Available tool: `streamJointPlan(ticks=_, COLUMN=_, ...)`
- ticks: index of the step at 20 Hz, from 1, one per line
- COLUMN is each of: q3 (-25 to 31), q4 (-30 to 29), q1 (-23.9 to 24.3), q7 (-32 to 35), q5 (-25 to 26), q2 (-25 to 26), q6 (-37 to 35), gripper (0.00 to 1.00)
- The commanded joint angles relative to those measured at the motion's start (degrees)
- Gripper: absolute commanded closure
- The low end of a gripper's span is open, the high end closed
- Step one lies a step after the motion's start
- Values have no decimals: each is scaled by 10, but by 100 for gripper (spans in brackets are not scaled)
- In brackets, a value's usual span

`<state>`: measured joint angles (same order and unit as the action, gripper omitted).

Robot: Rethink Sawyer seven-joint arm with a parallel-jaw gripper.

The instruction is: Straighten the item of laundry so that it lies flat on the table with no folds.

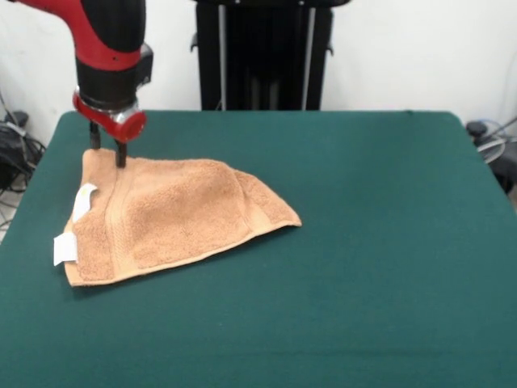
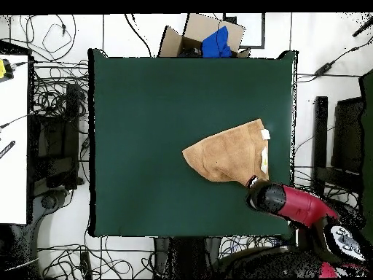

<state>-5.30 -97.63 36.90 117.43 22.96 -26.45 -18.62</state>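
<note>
- The large dark green felt-covered table (image 1: 363, 242) bears the towel.
- The peach-orange terry towel (image 1: 174, 214) lies folded over itself, white tag (image 1: 65, 248) showing.
- The red-and-black arm's gripper (image 1: 107, 152) stands at the towel's far corner, fingers (image 1: 120, 153) slightly spread, tips touching the cloth.

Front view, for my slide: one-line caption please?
Red-and-black arm's claw at the far corner of a folded peach-orange terry towel on the green felt table.

You have a dark green table (image 1: 388, 242) with one thing lying on it. The peach-orange towel (image 1: 174, 214) sits toward nine o'clock in the front view, partly folded.
</note>
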Motion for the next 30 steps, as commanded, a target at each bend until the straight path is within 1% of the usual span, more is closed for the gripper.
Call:
streamJointPlan(ticks=1, q3=-30, q4=9, q1=-15, q7=-28, q5=17, q2=-37, q6=-131, gripper=0)
streamJointPlan(ticks=6, q3=-23, q4=10, q1=-10, q7=-28, q5=22, q2=-47, q6=-156, gripper=0)
streamJointPlan(ticks=11, q3=-14, q4=7, q1=-9, q7=-13, q5=24, q2=-47, q6=-146, gripper=0)
streamJointPlan(ticks=12, q3=-11, q4=1, q1=-14, q7=-2, q5=16, q2=-51, q6=-147, gripper=0)
streamJointPlan(ticks=16, q3=16, q4=-8, q1=-26, q7=30, q5=-16, q2=-57, q6=-130, gripper=0)
streamJointPlan(ticks=19, q3=26, q4=-16, q1=-36, q7=50, q5=-31, q2=-56, q6=-118, gripper=0)
streamJointPlan(ticks=30, q3=-2, q4=-52, q1=-82, q7=123, q5=-46, q2=-51, q6=-20, gripper=0)
